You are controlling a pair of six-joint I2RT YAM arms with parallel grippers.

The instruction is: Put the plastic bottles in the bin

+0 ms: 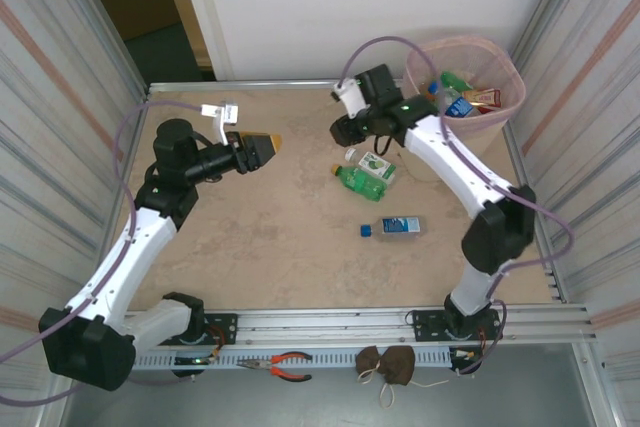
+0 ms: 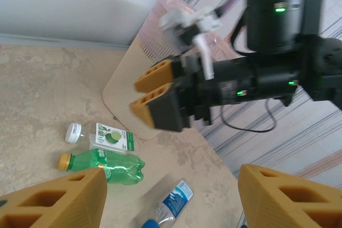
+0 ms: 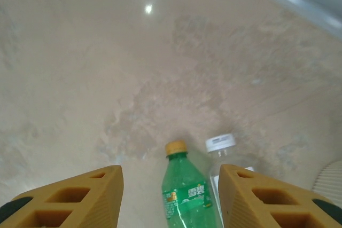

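Note:
The pale pink bin point(image 1: 497, 112) stands at the far right corner with several bottles in it. Three plastic bottles lie on the table: a green one point(image 1: 358, 182) with a yellow cap, a clear one point(image 1: 374, 162) with a white cap and a lime label, and a clear one point(image 1: 396, 226) with a blue cap. My right gripper point(image 1: 345, 137) hovers open above the green bottle point(image 3: 189, 196), one finger on each side, not touching it. The white-capped bottle point(image 3: 220, 143) lies just right of it. My left gripper point(image 1: 264, 146) is open and empty, left of the bottles, facing them.
Red-handled pliers point(image 1: 285, 365) and a brown pouch point(image 1: 388, 365) lie on the front rail. Metal frame bars and striped walls close in the table on both sides. The right arm's wrist point(image 2: 251, 78) hangs in front of the bin point(image 2: 125, 86).

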